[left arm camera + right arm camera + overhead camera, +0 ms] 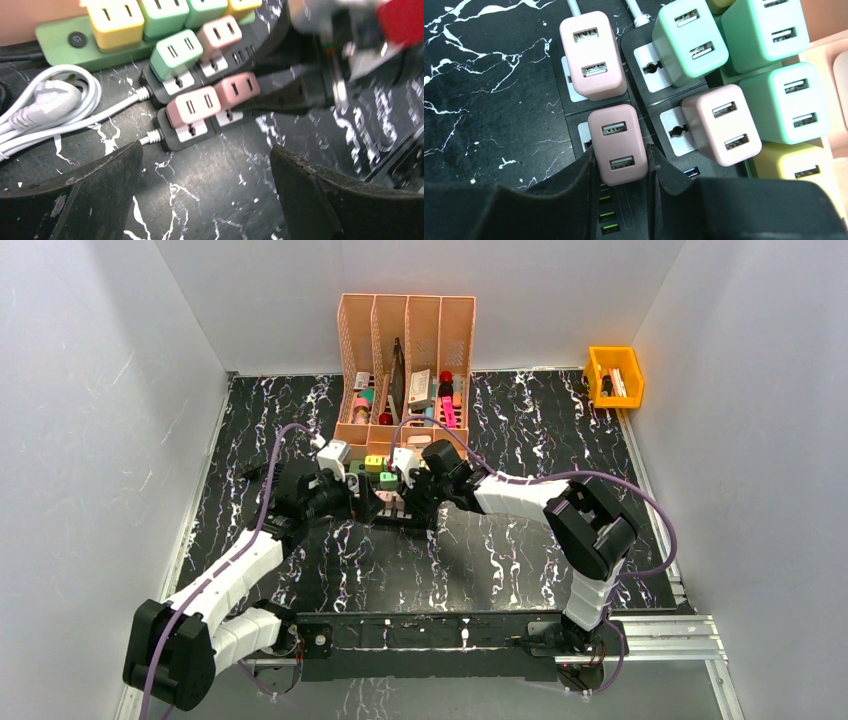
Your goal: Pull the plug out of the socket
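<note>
Plain white panels close the space on three sides: a back wall point(560, 290), a left wall point(90, 420) and a right wall point(760, 460). The counter point(520, 560) between them is black with white marble-like veins. A peach file rack point(355, 330) with four slots stands at its far edge by the back wall, and a small yellow bin point(612, 350) sits in the far right corner. Silver metal rails point(665, 630) border the counter. The light is even and soft.
</note>
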`<state>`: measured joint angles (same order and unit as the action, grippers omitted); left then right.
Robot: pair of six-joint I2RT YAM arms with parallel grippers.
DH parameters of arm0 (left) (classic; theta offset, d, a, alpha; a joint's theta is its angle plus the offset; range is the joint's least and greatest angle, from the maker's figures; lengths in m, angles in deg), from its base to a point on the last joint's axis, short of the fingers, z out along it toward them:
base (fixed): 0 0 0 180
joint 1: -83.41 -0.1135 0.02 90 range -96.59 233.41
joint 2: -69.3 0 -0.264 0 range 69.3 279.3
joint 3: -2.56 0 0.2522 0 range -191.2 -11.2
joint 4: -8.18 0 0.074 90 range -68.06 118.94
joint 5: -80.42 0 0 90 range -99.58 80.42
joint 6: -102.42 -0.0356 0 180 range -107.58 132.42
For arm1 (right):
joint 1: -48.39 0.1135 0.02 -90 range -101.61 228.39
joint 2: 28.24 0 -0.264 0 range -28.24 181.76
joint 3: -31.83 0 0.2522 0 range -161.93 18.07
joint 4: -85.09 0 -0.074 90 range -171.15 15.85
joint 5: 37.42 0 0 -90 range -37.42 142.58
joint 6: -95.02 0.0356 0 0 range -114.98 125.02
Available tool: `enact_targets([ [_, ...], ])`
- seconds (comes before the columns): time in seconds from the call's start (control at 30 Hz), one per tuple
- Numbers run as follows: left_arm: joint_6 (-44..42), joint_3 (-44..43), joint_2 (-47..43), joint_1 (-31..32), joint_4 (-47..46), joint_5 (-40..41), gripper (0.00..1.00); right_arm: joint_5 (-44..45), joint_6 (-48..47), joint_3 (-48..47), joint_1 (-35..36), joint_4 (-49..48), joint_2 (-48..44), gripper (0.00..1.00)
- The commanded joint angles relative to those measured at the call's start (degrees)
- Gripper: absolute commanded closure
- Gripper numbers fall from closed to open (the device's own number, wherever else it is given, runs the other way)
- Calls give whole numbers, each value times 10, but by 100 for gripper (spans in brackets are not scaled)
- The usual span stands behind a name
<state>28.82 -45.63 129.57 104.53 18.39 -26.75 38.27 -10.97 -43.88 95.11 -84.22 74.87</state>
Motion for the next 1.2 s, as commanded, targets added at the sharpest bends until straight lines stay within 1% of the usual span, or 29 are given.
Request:
enact_targets([
  [0.0,-145,22,-15,2,3,-90,2,-53,18,7,-10,-22,-48,100],
  [0.17,-281,21,-21,2,29,-159,2,-108,13,15,-25,-7,-81,100],
  [0.23,-317,19,-15,1,27,-178,2,-134,10,11,-27,6,-86,100],
  [0.3,-355,9,-3,2,31,-227,4,-152,6,6,-29,19,-90,100],
  [0.4,-364,-5,26,1,18,-279,5,-167,0,5,-31,27,-93,100],
  [0.43,-361,-9,37,1,14,-285,5,-175,-1,4,-31,30,-94,100],
  [0.53,-349,-8,54,1,-10,-292,6,-207,-8,2,-31,40,-101,100],
  [0.67,-322,18,39,-6,-81,-291,5,-228,-21,11,-31,35,-116,100],
  [0.77,-313,20,55,-8,-87,-303,6,-231,-31,26,-31,16,-131,100],
  [0.83,-303,14,83,-8,-87,-333,12,-227,-31,34,-31,-2,-137,100],
  [0.9,-299,0,114,-8,-74,-368,22,-219,-29,32,-30,-11,-137,100],
  [0.93,-298,-5,127,-8,-67,-379,25,-215,-28,29,-30,-12,-137,100],
  [1.03,-299,-8,141,-8,-65,-384,28,-204,-29,22,-30,-12,-137,100],
  [1.1,-302,-4,138,-7,-67,-383,33,-203,-30,23,-31,-15,-141,100],
  [1.13,-302,-1,138,-7,-69,-384,37,-204,-30,26,-30,-21,-143,100],
  [1.17,-300,0,140,-6,-71,-384,45,-204,-30,28,-30,-27,-145,100],
])
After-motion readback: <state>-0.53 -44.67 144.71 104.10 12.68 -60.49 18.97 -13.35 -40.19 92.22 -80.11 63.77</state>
